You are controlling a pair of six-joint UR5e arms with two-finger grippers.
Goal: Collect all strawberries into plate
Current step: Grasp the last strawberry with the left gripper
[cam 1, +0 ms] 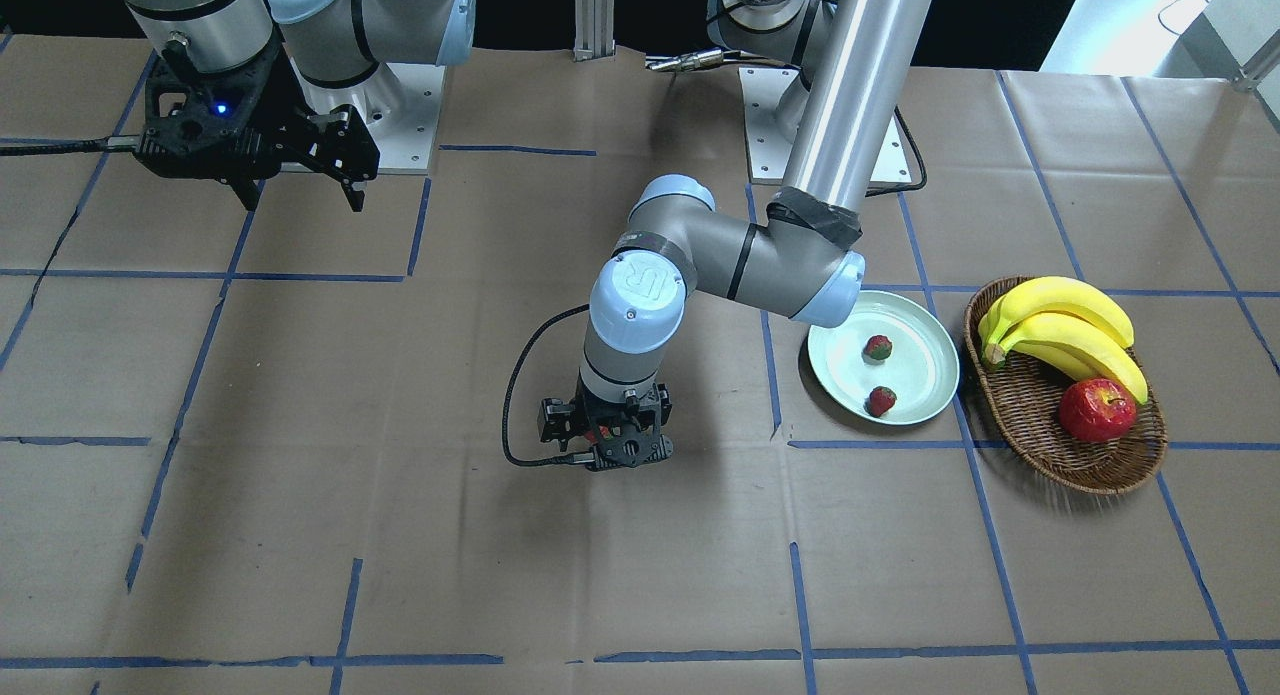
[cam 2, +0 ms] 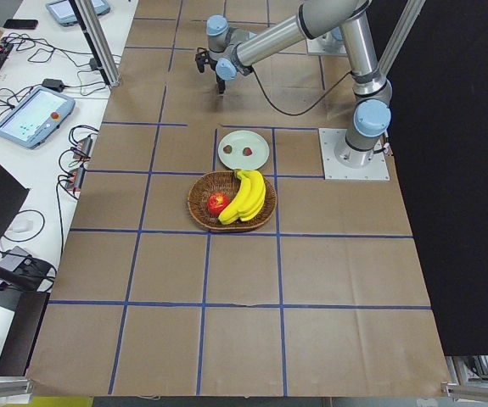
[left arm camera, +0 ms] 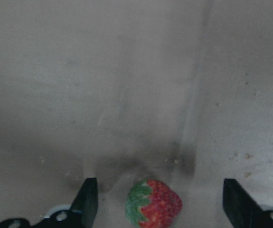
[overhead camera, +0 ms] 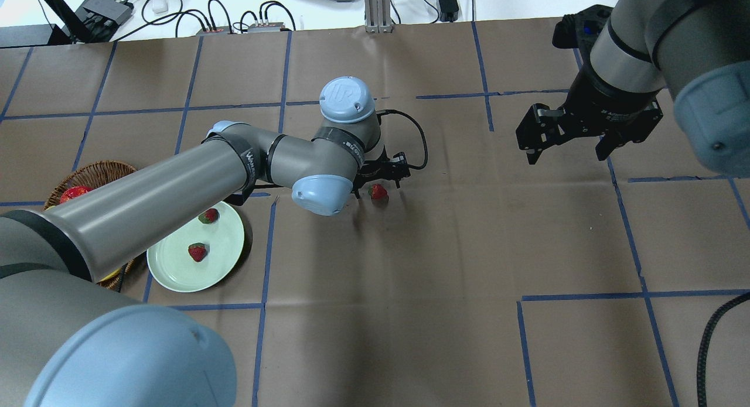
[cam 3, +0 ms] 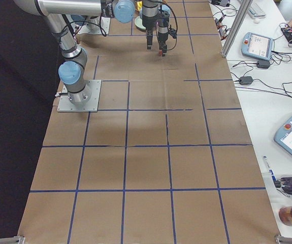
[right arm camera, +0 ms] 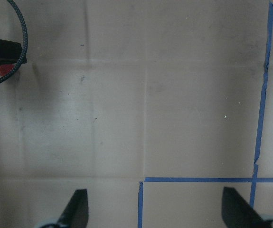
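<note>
Two strawberries (cam 1: pixel 878 347) (cam 1: pixel 881 401) lie on the pale green plate (cam 1: pixel 925 350), seen from overhead as strawberries (overhead camera: pixel 208 216) (overhead camera: pixel 197 252) on the plate (overhead camera: pixel 225 243). A third strawberry (overhead camera: pixel 378 191) rests on the brown paper near the table's middle. My left gripper (overhead camera: pixel 379 181) is lowered over it and open. In the left wrist view the berry (left arm camera: pixel 154 209) sits between the spread fingers (left arm camera: pixel 89 197), untouched, with the gripper (left arm camera: pixel 160 187) around it. My right gripper (overhead camera: pixel 568 152) hangs open and empty, high over the far right side (cam 1: pixel 300 187).
An oval wicker basket (cam 1: pixel 1040 430) holding bananas (cam 1: pixel 1065 330) and a red apple (cam 1: pixel 1097 410) stands right beside the plate. The left arm's elbow (cam 1: pixel 820 275) overhangs the plate's edge. Blue tape lines cross the brown paper table cover (cam 1: pixel 400 535).
</note>
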